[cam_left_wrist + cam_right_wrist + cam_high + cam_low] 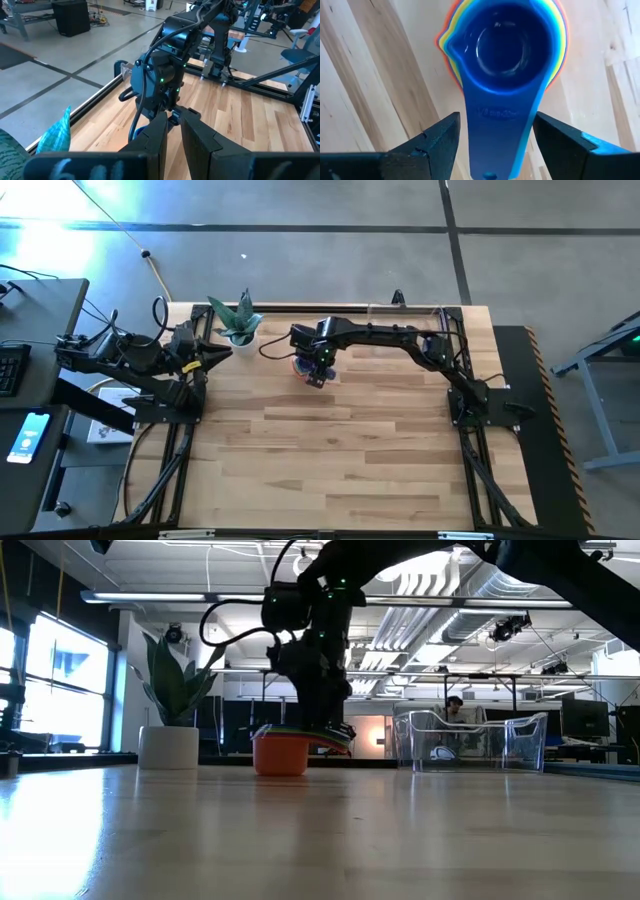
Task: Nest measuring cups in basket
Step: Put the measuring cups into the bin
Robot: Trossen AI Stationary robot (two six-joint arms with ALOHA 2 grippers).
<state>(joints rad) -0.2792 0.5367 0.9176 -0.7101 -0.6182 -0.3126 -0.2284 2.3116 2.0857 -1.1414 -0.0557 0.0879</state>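
While hovering: right gripper [495, 145] has its fingers open astride the blue cup [502, 47] handle.
Handle axis: running lengthwise between the fingers.

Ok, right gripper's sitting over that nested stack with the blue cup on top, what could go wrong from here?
1. The right gripper stands open astride the blue cup's handle; closing there may lift only the blue cup and leave the stack behind, or tip it.
2. The stack stands on the table, close to the basket; loosely nested cups could separate during a carry.
3. The potted plant and the parked left gripper stand near; a wide swing might clip them.
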